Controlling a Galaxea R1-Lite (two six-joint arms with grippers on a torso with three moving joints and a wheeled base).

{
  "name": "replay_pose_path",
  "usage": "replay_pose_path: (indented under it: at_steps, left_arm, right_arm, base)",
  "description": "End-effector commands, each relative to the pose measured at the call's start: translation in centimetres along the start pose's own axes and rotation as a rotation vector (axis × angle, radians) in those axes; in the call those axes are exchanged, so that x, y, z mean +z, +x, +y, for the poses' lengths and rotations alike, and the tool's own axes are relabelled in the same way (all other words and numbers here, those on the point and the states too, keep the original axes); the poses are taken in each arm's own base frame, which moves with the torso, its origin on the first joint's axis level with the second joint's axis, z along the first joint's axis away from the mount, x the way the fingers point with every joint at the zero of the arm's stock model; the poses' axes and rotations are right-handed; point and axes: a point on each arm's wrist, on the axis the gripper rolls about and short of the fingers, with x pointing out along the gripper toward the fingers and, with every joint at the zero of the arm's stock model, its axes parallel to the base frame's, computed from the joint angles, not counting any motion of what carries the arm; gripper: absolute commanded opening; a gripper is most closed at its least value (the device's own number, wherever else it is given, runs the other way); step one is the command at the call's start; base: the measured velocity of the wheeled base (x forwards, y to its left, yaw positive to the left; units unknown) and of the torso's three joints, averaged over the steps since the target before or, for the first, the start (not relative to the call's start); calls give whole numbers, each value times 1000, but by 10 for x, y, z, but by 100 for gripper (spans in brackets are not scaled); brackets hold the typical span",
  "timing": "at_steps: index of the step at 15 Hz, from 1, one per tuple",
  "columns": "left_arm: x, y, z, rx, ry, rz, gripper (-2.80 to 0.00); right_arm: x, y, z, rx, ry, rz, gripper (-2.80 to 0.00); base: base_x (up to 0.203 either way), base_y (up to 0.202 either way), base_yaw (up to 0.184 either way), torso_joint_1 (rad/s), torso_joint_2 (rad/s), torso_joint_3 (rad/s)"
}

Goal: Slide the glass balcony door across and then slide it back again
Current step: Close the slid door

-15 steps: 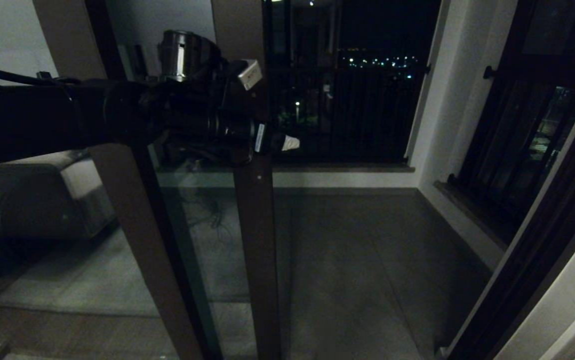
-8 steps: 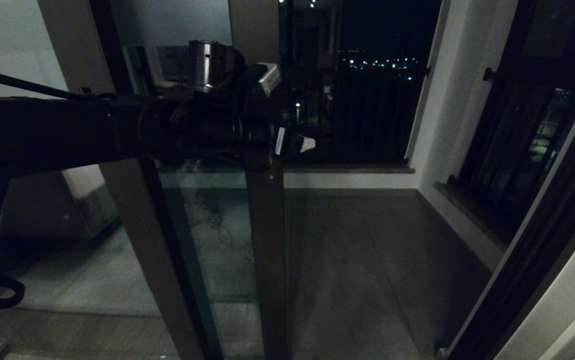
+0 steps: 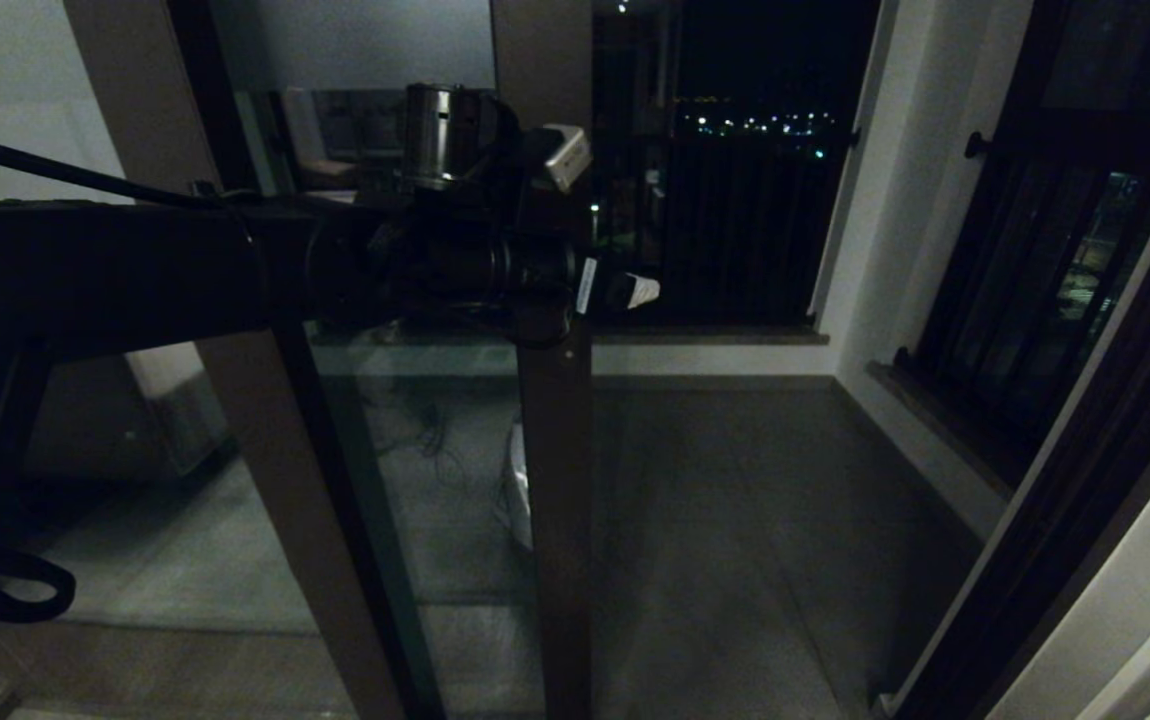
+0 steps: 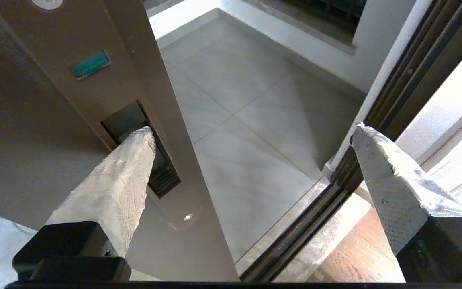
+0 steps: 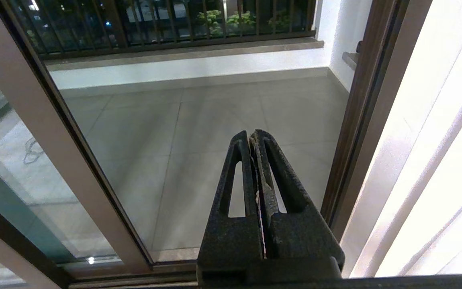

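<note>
Tall clear-glass balcony door in a dark brown frame [image 3: 555, 500]: stands part way across the doorway, with its upright edge bar near the middle of the head view. Overlaps the still brown-framed glass pane [image 3: 265, 480] on the left. Leaves an open gap to the dark door post [image 3: 1085, 500] on the right, with grey balcony floor tiles [image 3: 735, 520] showing through.

Slim sunken handle pocket [image 4: 124, 118] in that edge bar: best place to take hold. Probably heavy and stiff, made to roll along the floor track [image 4: 295, 228], not to be lifted. Smooth, likely slippery frame, so better to hook into the pocket than to rub along the flat face. Breakable glass, so best to push on the frame only, slow and level.

Left tool [image 4: 251, 132]: spread wide, holding nothing. One pale padded finger [image 4: 114, 180] tucked tip-first into the pocket, seemingly touching its edge; the other out in open air past the bar.

Right tool [image 5: 255, 138]: closed tight, empty, parked low by the right side of the doorway, pointing at the tiles.
</note>
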Motion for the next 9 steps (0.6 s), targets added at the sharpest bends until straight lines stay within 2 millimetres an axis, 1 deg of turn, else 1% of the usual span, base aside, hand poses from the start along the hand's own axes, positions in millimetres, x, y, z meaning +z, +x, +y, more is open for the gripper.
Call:
replay_pose_path:
  at_steps: [1,9]
  left_arm:
    - [2,2,-3,-4,-2,-2,-280]
    - [1,7,-11,-22,1,-1,-280]
  right_arm:
    - [0,0,0,0,1,0,-280]
    - [0,0,0,0,0,0,-280]
  base:
    - [0,0,0,0,0,0]
    - [0,0,0,0,0,0]
